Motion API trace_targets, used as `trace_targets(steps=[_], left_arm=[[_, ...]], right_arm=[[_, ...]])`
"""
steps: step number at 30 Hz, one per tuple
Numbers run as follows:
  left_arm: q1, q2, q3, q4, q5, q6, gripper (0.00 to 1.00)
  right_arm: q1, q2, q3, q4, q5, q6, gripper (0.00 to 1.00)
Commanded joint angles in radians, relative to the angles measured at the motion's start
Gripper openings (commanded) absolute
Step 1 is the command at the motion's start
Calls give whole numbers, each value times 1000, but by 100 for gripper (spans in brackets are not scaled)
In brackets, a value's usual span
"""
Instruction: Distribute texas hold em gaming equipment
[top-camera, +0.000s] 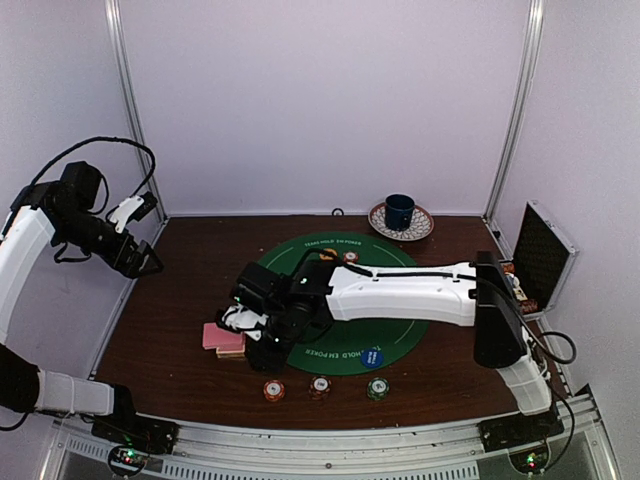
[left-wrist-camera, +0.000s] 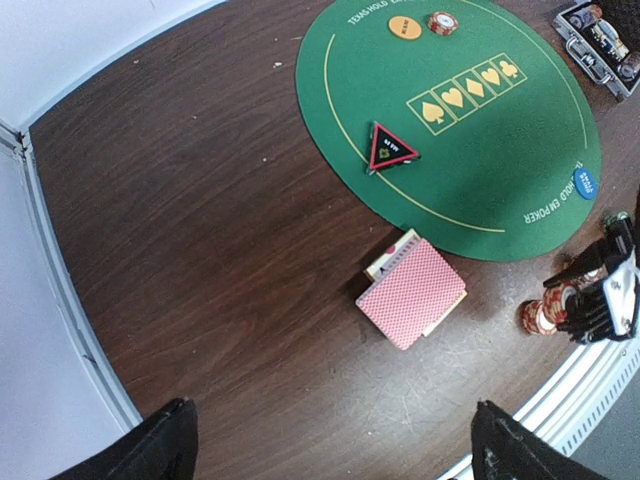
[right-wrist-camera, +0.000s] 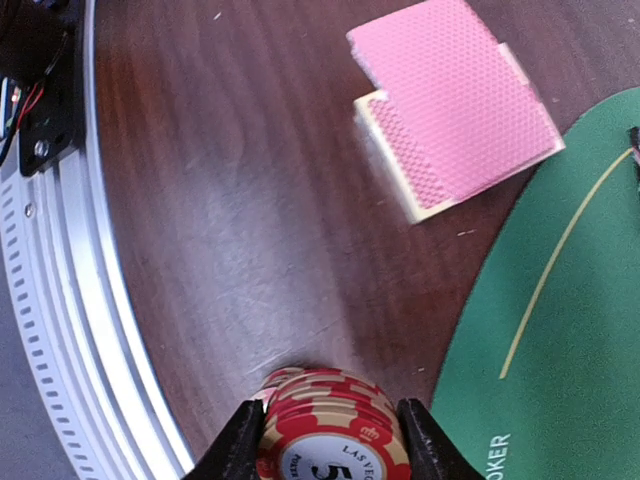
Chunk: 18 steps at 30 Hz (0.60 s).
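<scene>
The right gripper (right-wrist-camera: 330, 450) has its jaws pinching the orange-red striped poker chip stack (right-wrist-camera: 335, 415) above the dark wooden tabletop (right-wrist-camera: 230, 230), just off the near-left rim of the round green felt poker mat (left-wrist-camera: 500, 140). The left gripper (left-wrist-camera: 337, 445) hangs well left of the mat, jaws spread, empty. Partly done, I judge — a black red-edged triangle marker (left-wrist-camera: 392, 149), orange button disc (left-wrist-camera: 405, 27) and blue button disc (left-wrist-camera: 584, 182) sit on the mat — but the pink-backed card deck (left-wrist-camera: 412, 293) beside it looks undealt.
</scene>
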Motion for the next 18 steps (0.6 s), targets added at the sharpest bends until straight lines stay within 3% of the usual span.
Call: trace_targets(steps=[1, 11, 18], left_arm=[[6, -15, 3, -1, 4, 2, 98], [6, -12, 11, -1, 19, 0, 98], [6, -9, 6, 0, 22, 7, 98]], right_arm=[[-74, 35, 98, 30, 102, 42, 17], [-197, 282, 334, 80, 172, 117, 13], [-211, 361, 389, 73, 151, 127, 14]])
